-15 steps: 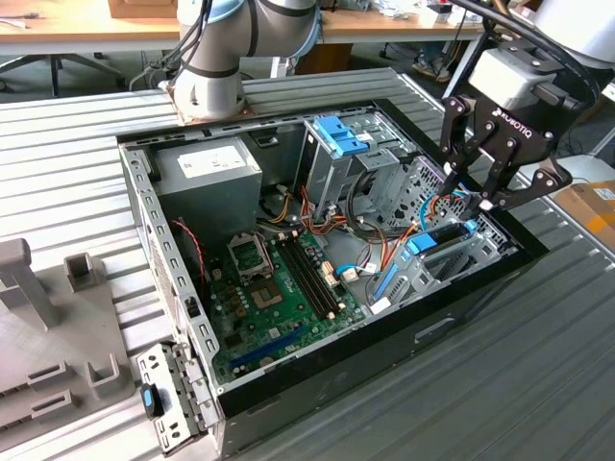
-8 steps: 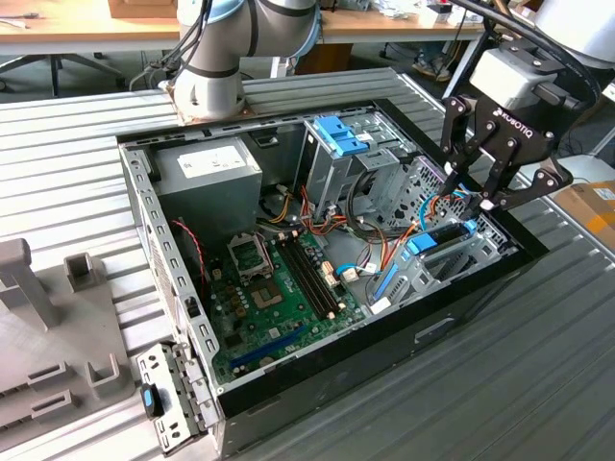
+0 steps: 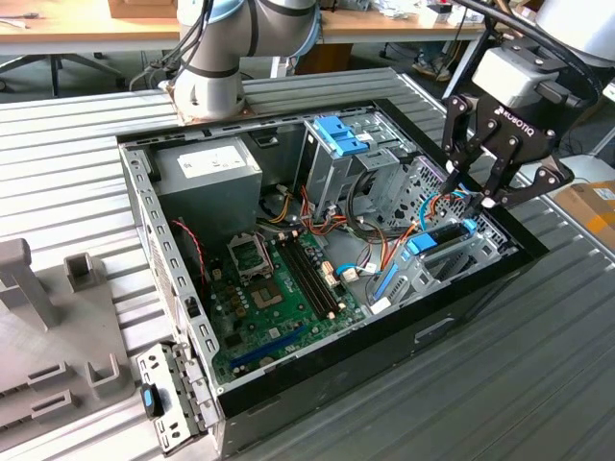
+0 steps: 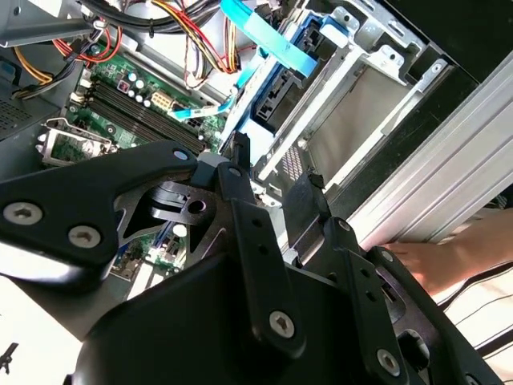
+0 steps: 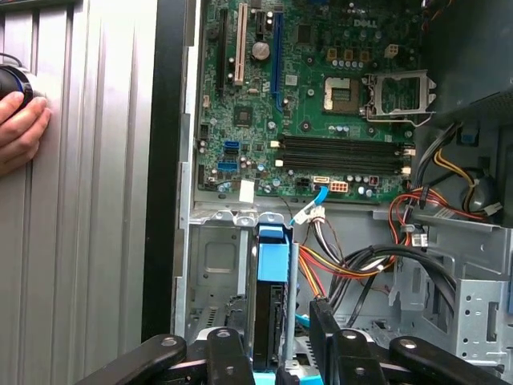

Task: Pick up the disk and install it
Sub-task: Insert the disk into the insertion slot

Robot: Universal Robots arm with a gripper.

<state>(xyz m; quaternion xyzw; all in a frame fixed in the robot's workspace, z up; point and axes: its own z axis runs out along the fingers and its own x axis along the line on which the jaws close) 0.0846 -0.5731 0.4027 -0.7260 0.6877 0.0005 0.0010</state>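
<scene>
My hand (image 5: 276,341) hangs partly open astride the disk (image 5: 271,273), gripping nothing. The disk stands on edge in the drive bay (image 5: 212,265), at the exterior view's right, apparently slid home, so it needs no holding.

You find the disk (image 5: 271,317) standing on edge in the metal drive bay (image 5: 210,265) of the open case. Its black body is framed by blue rails, with the blue end tab facing the motherboard (image 5: 321,88).

The gripper (image 3: 469,193) hangs just above the disk (image 3: 444,237), lodged at the open computer case's (image 3: 144,202) edge, exterior view's right.
</scene>
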